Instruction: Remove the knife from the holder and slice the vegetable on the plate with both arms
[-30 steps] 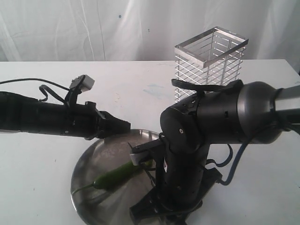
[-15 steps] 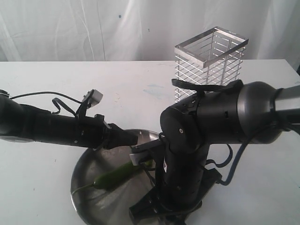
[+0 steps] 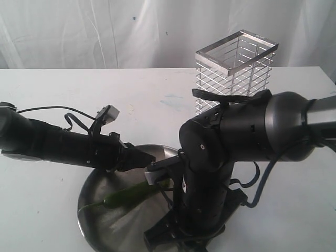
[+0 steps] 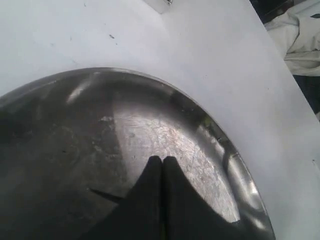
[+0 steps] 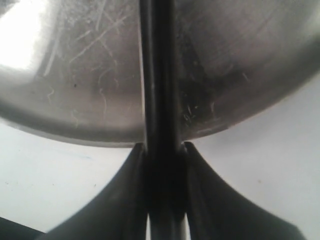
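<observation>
Knife (image 5: 159, 75) between right jaws

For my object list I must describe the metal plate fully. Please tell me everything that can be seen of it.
The plate is round and shallow, of dull brushed steel with fine scratches and a raised rim. It lies flat on the white table. A green chili lies on it. The left arm and the right arm reach over it; the right one hides part of it.

A white bench (image 3: 52, 105) fills the scene, matte and evenly lit — a faint bluish smudge (image 3: 173, 100) marks it near the middle. Behind hangs a white cloth (image 3: 79, 31), softly creased, with one small dark speck (image 3: 134, 18) — light diffuse, shadows soft.
</observation>
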You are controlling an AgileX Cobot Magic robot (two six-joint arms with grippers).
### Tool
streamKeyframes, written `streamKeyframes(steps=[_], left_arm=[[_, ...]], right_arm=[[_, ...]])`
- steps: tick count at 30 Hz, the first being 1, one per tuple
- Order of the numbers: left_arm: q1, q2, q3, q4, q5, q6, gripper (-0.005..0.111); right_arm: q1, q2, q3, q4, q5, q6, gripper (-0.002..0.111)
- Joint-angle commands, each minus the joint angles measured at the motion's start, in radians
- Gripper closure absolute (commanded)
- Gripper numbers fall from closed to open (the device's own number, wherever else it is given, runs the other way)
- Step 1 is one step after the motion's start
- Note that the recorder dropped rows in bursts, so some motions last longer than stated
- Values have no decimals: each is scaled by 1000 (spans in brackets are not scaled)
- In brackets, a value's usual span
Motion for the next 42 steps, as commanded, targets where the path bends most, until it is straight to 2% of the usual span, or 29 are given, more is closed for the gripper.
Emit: streamKeyframes(steps=[1,6,12,26,38,42], left_arm=[[4,27,16,63,-117,-37,107],[4,27,16,115,-164,-96,107],[4,27,16,296,-275,-276,107],[4,27,16,408,-311,-391,107],[4,23,16,455,-334,-399,107],[4,23,16,527,-340,-454,107]], right_arm=[[4,27,0,-3,-32,-1,108],[4,77,0,-3,-35,-1,108],[4,81,0,-3,-31,-1,108],[4,81,0,-16,19,6,108],[4,79,0,-39,58,-20,108],[4,56,-8,-58,62,-20,108]])
